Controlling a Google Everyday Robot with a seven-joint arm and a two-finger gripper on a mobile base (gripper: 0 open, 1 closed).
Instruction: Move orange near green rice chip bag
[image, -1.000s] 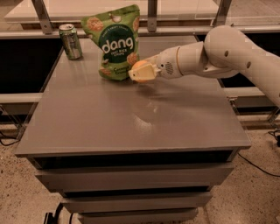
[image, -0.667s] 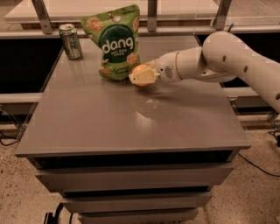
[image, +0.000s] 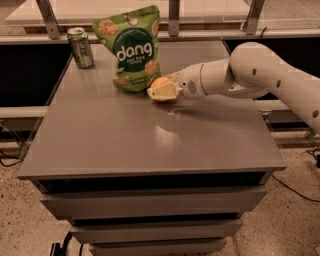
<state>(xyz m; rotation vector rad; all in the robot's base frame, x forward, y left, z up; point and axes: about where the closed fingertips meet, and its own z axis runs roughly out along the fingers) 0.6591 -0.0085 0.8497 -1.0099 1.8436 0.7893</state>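
Since a second ago, the end effector (image: 159, 91) has sunk a little lower toward the desk (image: 150, 145), bringing the orange (image: 160, 81) down with it; its sideways position has hardly changed. It now sits just above the grey surface, or possibly on it; the view does not settle which. Its pale fingers (image: 167, 93) are opening around the orange, and only the fruit's upper curve shows above them. The orange lies just beside the lower right corner of the green rice chip bag (image: 132, 47), close enough that the two seem to touch, though contact cannot be confirmed. The bag stands upright near the far edge of the desk, its white lettering facing the camera. The white arm (image: 260, 75) reaches in from the right, roughly level, across the far half of the desk. A green can (image: 81, 47) stands upright at the far left corner, well apart from the bag and the orange.
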